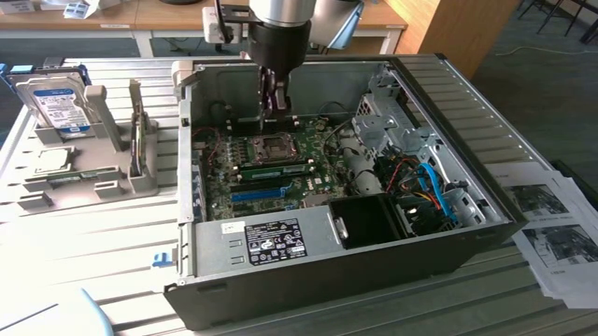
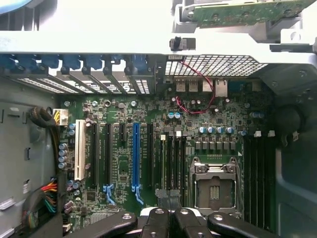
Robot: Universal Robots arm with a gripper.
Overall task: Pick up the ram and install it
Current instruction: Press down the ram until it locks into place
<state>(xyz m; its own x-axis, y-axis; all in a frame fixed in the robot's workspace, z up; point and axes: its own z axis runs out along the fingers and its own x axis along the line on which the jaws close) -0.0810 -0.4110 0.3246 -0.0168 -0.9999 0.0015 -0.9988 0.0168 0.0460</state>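
Pincer (image 2: 168, 218): closed, above motherboard (image 2: 163, 148), gripping nothing. Step: over the open case, carrying nothing.

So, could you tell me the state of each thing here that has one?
Computer case: open, side cover off, lying on its side.
Gripper: shut, hanging over the circuit board inside the case.
Hard drive: standing upright in a grey holder outside the case.
Blue slot: empty.
White slot: empty.
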